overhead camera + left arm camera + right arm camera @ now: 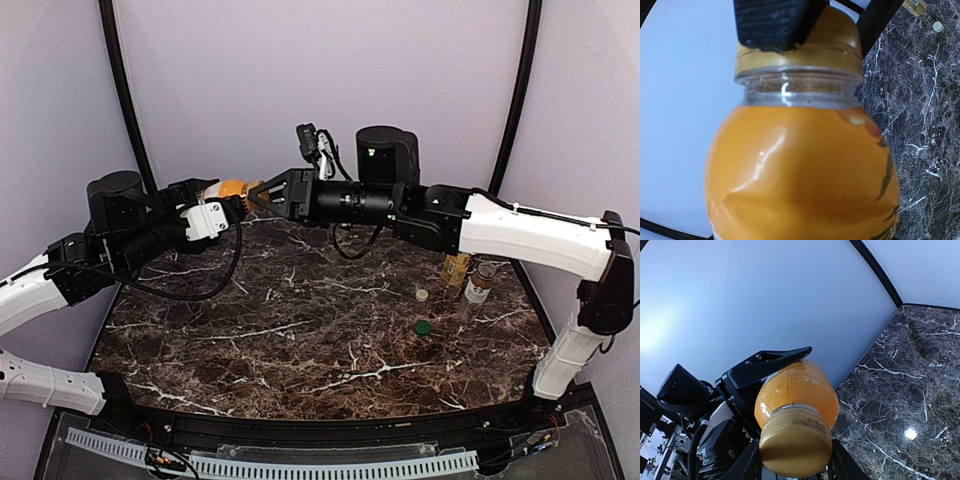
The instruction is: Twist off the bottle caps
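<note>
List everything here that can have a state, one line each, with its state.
orange bottle: capped, held above the table by the left hand.
gold cap: on its bottle, right hand part open around it.
cream cap: off, lying on table.
green cap: off, lying on table.
tea bottle: upright.
clear bottle: upright.

Robot lab booth: blank walls (250,80) enclose a marble-topped table (280,340) bearing robot arms (540,240).
</note>
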### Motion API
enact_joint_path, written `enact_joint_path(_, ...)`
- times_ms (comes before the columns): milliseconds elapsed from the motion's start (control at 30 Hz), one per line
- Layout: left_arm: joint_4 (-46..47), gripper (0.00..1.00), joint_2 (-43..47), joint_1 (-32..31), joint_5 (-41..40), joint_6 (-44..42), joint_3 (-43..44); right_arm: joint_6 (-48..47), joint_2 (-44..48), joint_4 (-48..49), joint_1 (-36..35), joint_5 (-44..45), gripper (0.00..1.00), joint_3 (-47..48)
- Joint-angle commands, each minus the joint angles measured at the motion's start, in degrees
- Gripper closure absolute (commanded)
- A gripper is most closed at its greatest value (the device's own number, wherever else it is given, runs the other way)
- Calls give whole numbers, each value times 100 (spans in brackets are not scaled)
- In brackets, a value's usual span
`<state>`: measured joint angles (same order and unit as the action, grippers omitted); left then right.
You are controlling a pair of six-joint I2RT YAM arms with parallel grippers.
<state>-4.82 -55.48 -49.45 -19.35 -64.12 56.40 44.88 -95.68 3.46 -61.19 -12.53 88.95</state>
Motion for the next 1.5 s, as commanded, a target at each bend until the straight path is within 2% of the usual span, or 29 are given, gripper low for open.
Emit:
enact_joint_path(0,-61,82,114,-86,235,22,-20,-24,20,251,115,-101,57,-53)
enact_joint_path(233,-83,82,74,-97,229,5,11,-54,45,282,129,-99,55,-79)
enact_joint_path(300,-113,83,73,-104,248,12,11,-130,50,305,125,-119,64,-94)
enact_joint_path(367,-176,83,81,-106,276,55,30,-260,70,313,130,-143,82,-116)
enact_joint_path(433,-270,83,74,-107,309,134,88,-348,119,293,125,-124,97,-173)
enact_joint_path(467,-299,83,73,-106,333,186,107,-377,158,266,125,-122,100,-206)
enact_joint_path(567,-369,85,68,-107,348,226,145,-519,251,214,126,-224,100,-286)
enact_joint_path(633,-493,85,60,-108,398,357,194,-913,269,257,113,-592,100,-271)
enact_joint_path(700,-910,86,45,-107,637,637,345,-1805,277,134,7,-963,100,-169)
enact_joint_path(867,-2166,90,-11,-106,1931,1251,880,-4616,529,-681,-433,-920,100,-308)
enact_joint_path(933,-2685,91,-53,-108,2350,1380,1019,-5387,642,-789,-543,-900,100,-438)
enact_joint_path(1233,-3714,91,-135,-108,3653,1603,1259,-8372,734,-1457,-1114,257,100,-420)
enact_joint_path(1400,-3910,91,-148,-104,3905,1651,1296,-10235,785,-1411,-1435,865,100,-715)
enact_joint_path(1467,-3912,91,-143,-107,3910,1653,1289,-10627,744,-1387,-1517,1182,100,-737)
